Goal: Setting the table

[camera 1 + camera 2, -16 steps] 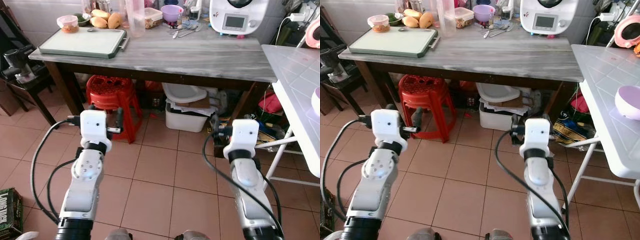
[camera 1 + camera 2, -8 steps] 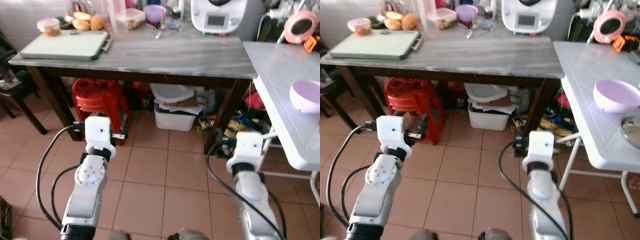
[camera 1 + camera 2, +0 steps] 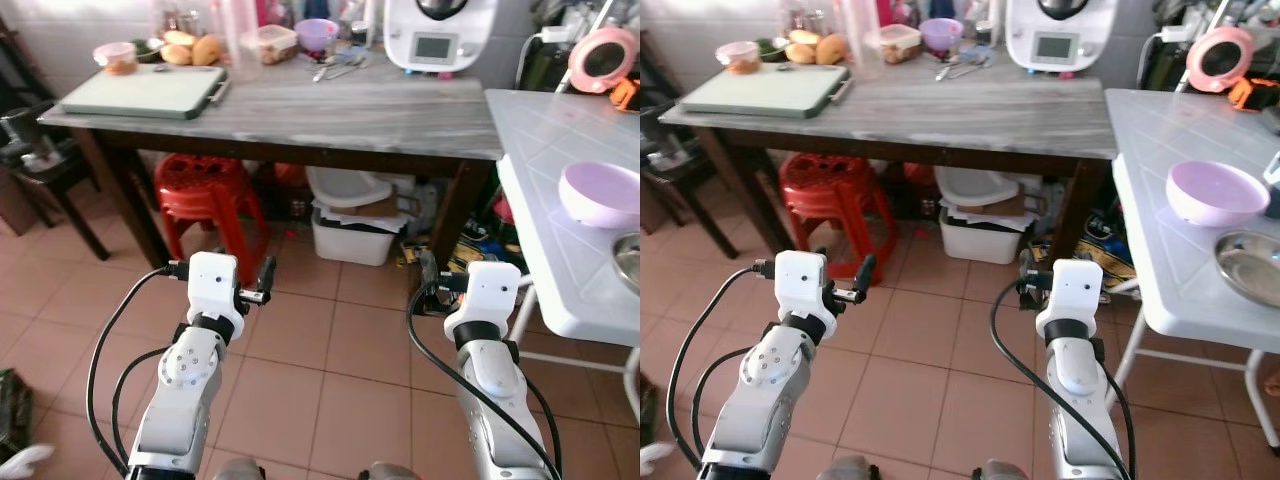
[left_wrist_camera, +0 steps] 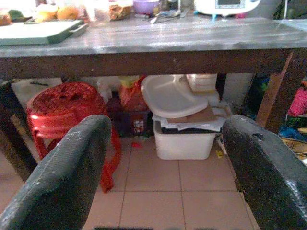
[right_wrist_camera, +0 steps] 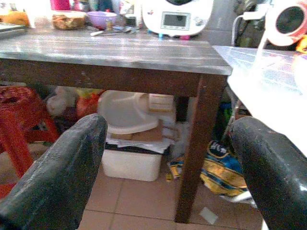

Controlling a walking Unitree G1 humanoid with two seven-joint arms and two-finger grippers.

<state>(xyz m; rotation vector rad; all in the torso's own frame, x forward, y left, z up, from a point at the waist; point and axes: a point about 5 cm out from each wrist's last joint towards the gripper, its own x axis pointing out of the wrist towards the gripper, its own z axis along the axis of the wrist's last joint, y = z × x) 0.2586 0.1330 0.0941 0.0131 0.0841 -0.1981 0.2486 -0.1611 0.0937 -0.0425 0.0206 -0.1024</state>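
A white folding table (image 3: pixel 1150 150) stands at my right, carrying a lavender bowl (image 3: pixel 1218 192) and a shallow metal dish (image 3: pixel 1250 265). Ahead is a grey wooden table (image 3: pixel 370 100) with a pale green tray (image 3: pixel 140 90), loose spoons (image 3: pixel 338 68) and a small purple bowl (image 3: pixel 317 33) at its back. Both arms are raised in front of me over the tiled floor. My left gripper (image 4: pixel 165 163) is open and holds nothing, pointing under the grey table. My right gripper (image 5: pixel 168 163) is open too, empty, facing that table's right leg.
A white kitchen appliance (image 3: pixel 440 35) and food containers crowd the back of the grey table. Below it sit a red plastic stool (image 3: pixel 210 190) and a white bin (image 3: pixel 362 235). A dark side table (image 3: pixel 40 160) is at the left. Bags lie under the white table.
The whole view has swung to the right, so more of the white table, its bowl and the metal dish show. Both arms keep the same raised pose with fingers apart.
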